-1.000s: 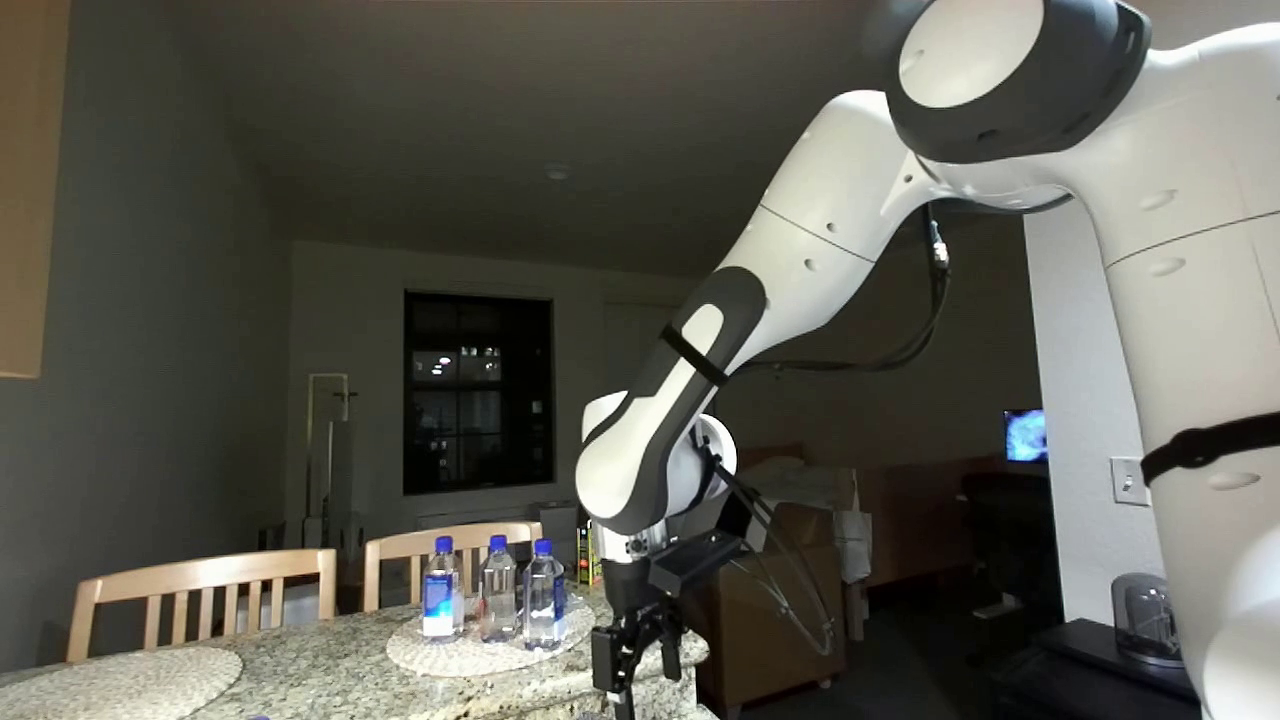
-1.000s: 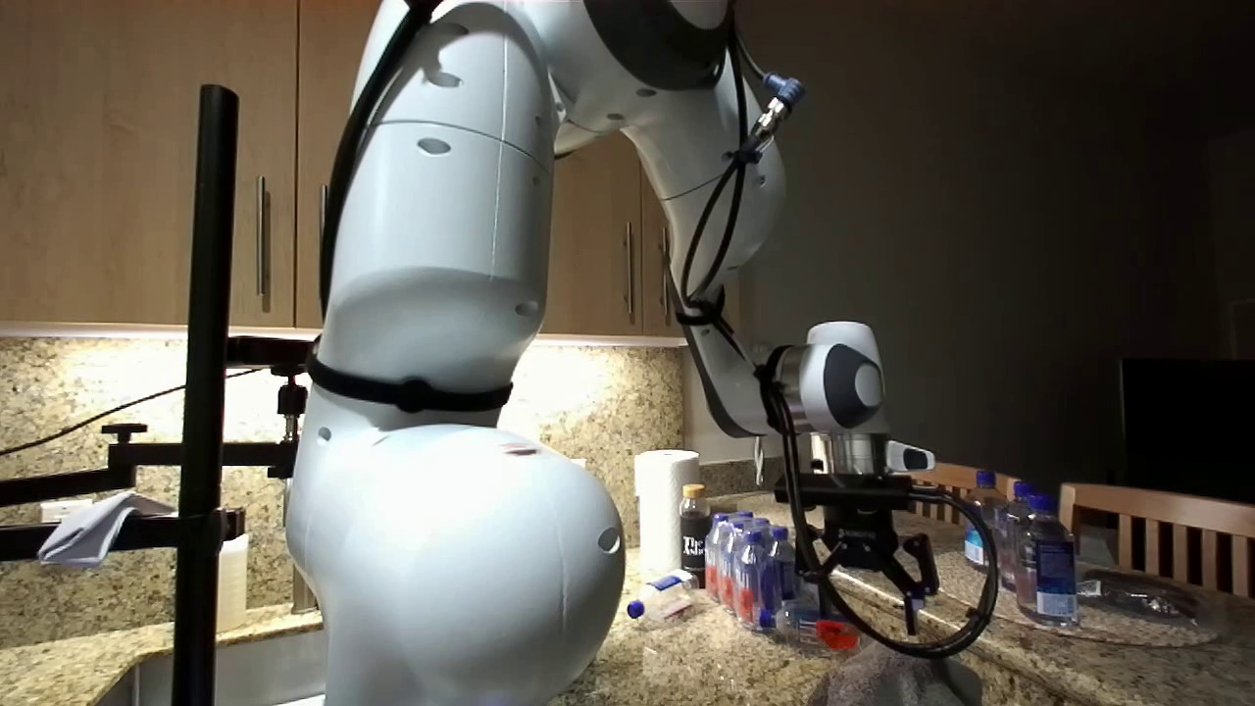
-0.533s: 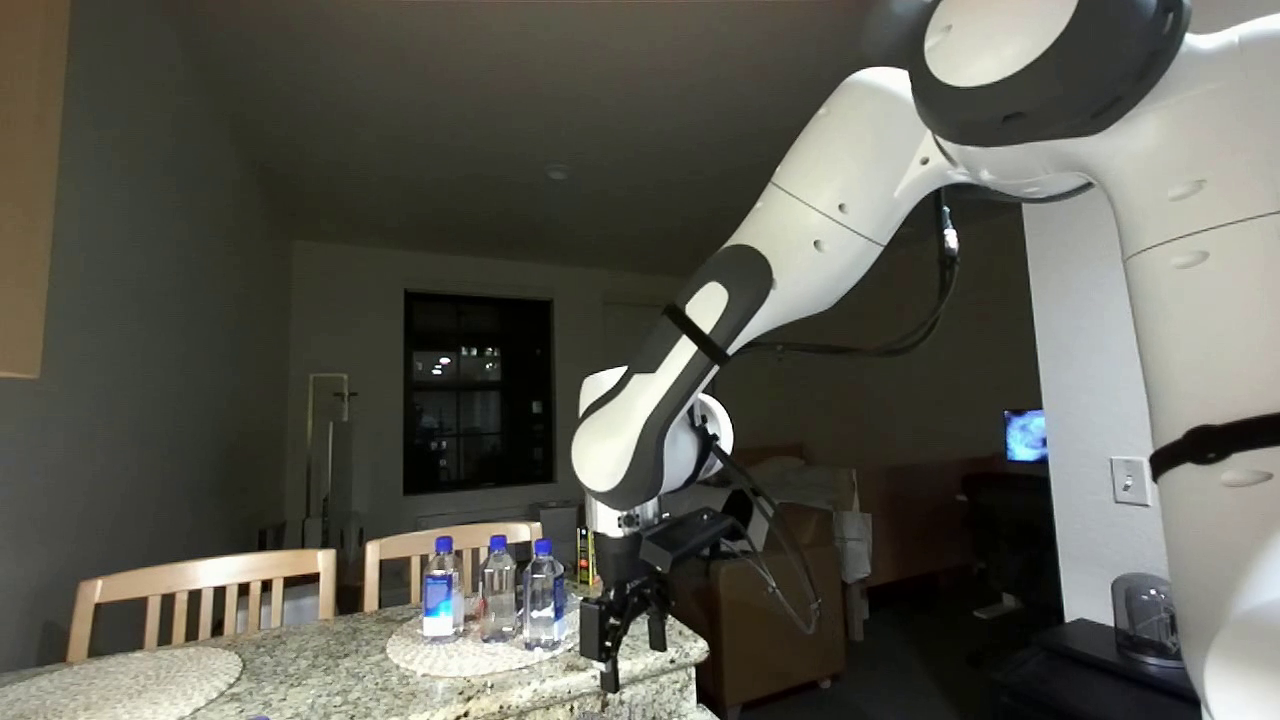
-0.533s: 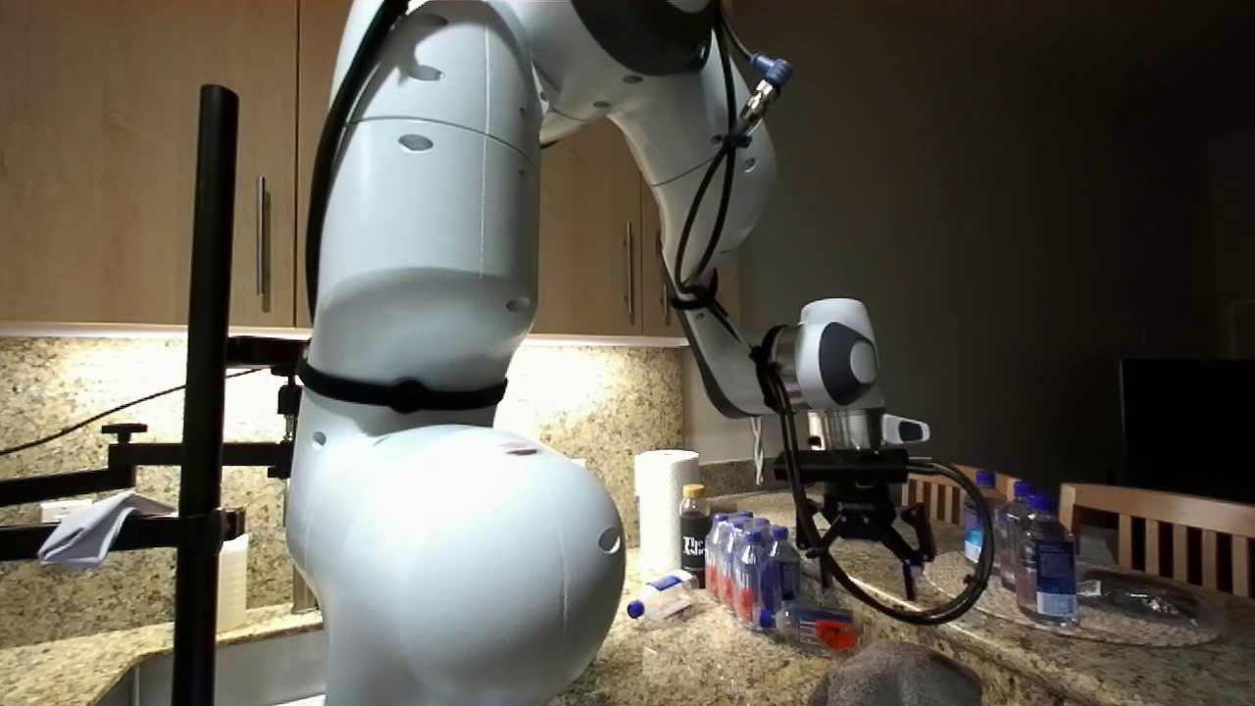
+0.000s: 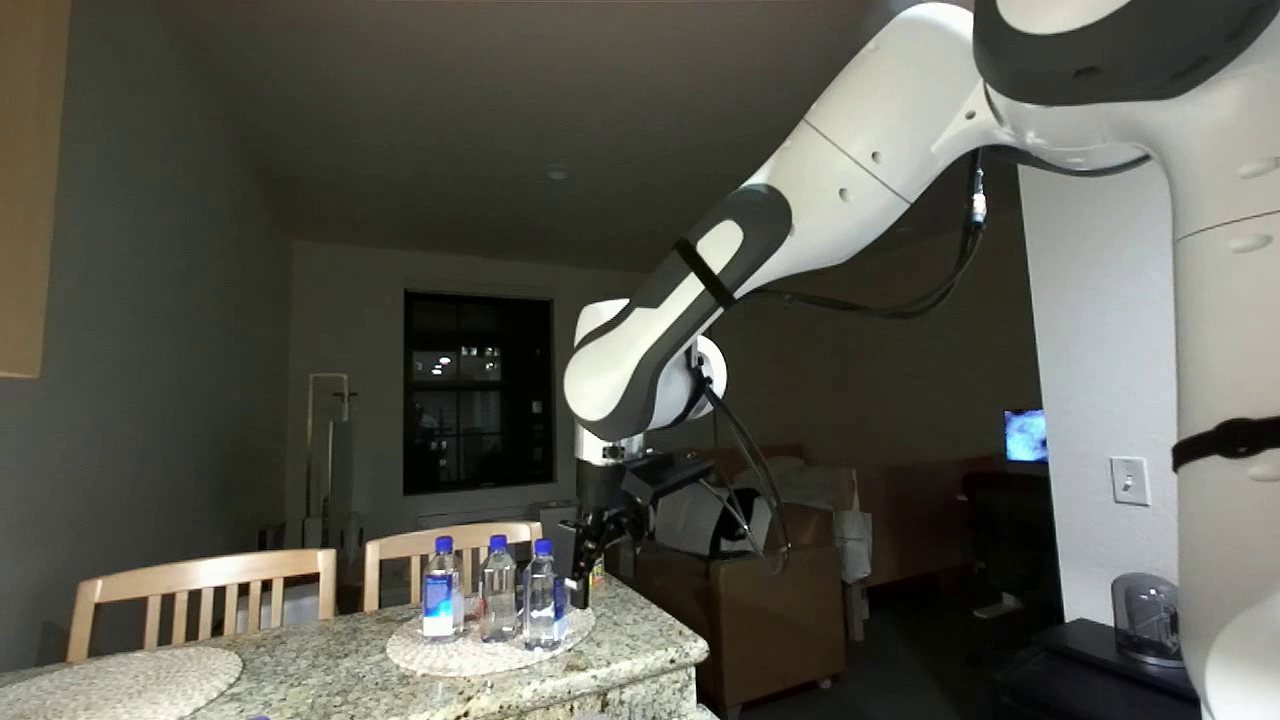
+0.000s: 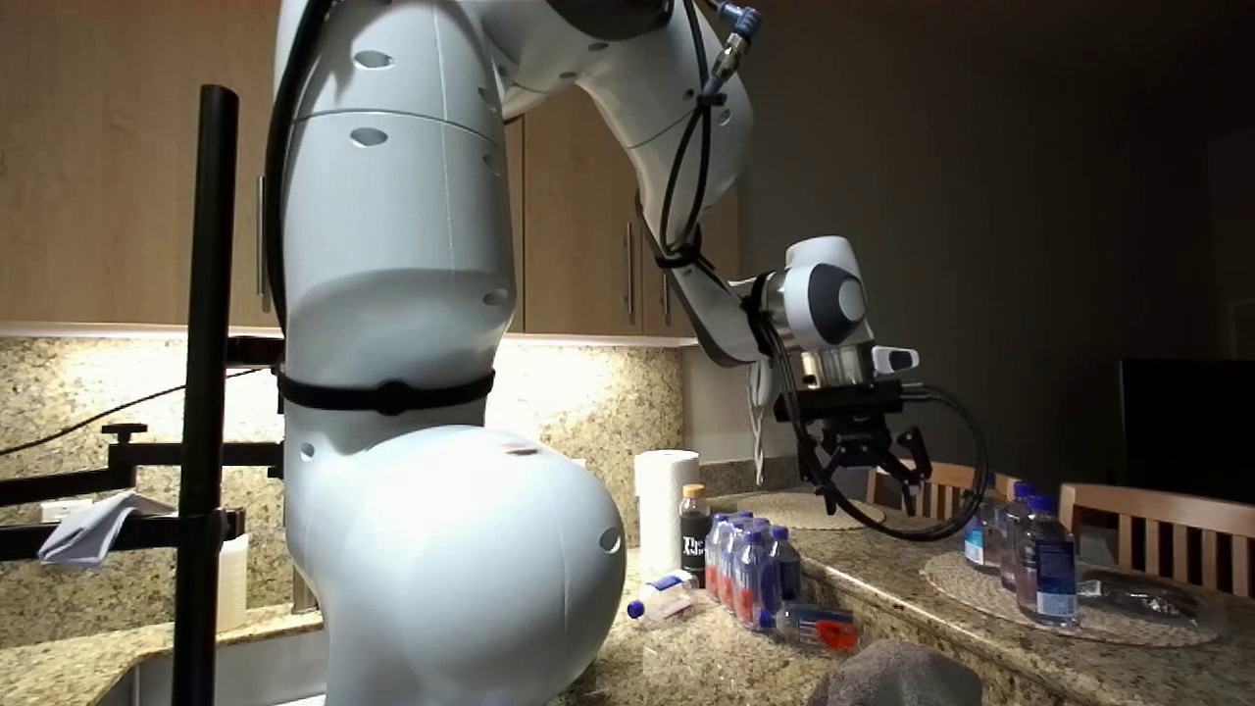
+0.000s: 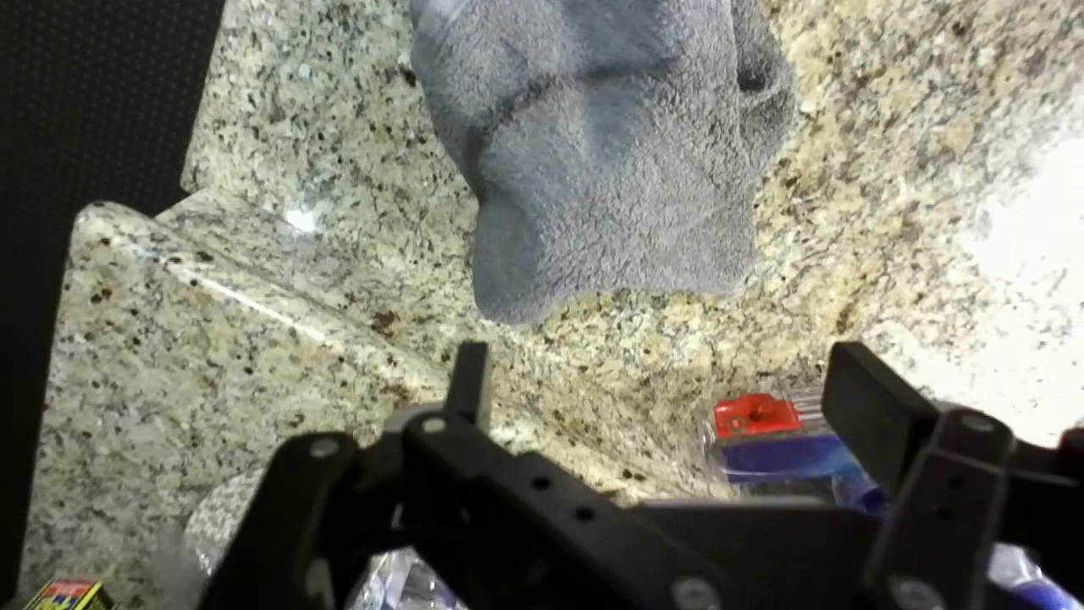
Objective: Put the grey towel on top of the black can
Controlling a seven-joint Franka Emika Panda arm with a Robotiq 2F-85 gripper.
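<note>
The white arm [image 6: 441,549] fills much of an exterior view. A granite counter [image 7: 898,212] spans the wrist view; at its upper centre sits the grey towel [image 7: 627,195], what lies beneath it hidden. Lower down, the gripper [image 7: 659,373] stands spread wide. A red-marked bottle [image 7: 788,457] shows at lower right.
</note>
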